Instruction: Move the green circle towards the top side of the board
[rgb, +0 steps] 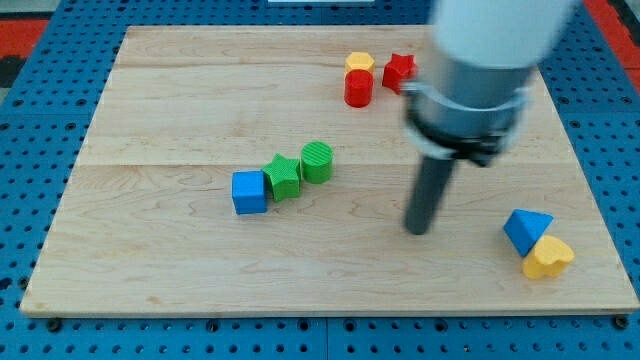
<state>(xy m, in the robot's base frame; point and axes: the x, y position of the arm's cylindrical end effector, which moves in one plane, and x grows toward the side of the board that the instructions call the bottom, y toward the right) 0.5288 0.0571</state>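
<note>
My tip (416, 230) has no fingers. It rests on the table (180, 90), well right of the green circle (317, 161), which touches the green star (283, 176) beside the blue cube (249, 191).

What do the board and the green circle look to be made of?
The board looks like pale wood with a matte finish: grain lines and plank seams show. The green circle looks like moulded or printed plastic, likely matte: even colour and fine ridges on top, though the blur leaves that open. My tip stands to its right, apart.
</note>
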